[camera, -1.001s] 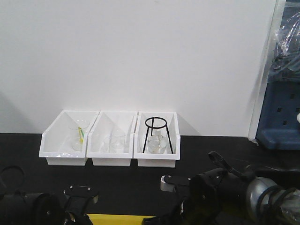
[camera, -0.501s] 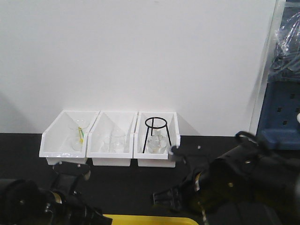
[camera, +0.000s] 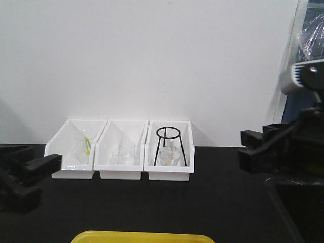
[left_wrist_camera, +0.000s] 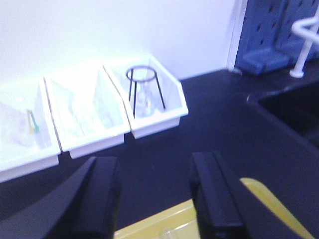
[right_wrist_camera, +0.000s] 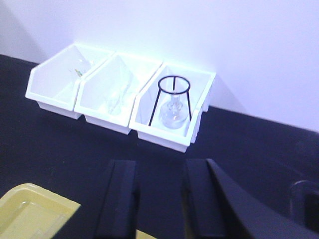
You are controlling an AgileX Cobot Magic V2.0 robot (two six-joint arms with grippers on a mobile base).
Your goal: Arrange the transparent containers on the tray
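The left gripper [left_wrist_camera: 154, 199] hangs wide, its two black fingers [left_wrist_camera: 97, 199] parted with nothing between them, over the black bench [left_wrist_camera: 224, 124]. Under it, at 6 o'clock in the left wrist view, the yellow tray [left_wrist_camera: 269, 199] shows its rounded corner and rim; something clear and blurred lies on the tray just by the gripper, too smeared to name. The right gripper [right_wrist_camera: 159, 199] is likewise spread, both fingers [right_wrist_camera: 119, 199] apart and empty, above the bench, with a corner of the tray at 8 o'clock from it in the right wrist view.

From the front view the tray's far rim [camera: 142, 236] sits at 6 o'clock, low on the bench, with the left arm [camera: 23, 174] at 9 o'clock and the right arm [camera: 283, 147] at 3 o'clock, both well apart from it.

Farther out, at 12 o'clock against the white wall [camera: 152, 55], three white bins [camera: 120, 149] stand side by side, touching. The left bin [camera: 71, 152] holds clear glassware with a yellow-green stick in it. The middle bin [camera: 121, 152] holds small clear beakers. The right bin [camera: 169, 152] holds a black ring stand [camera: 168, 144] upright over a round clear flask [camera: 168, 157]. At 2 o'clock stands a blue pegboard rack [camera: 301, 126].

I cannot make out any test tubes clearly.
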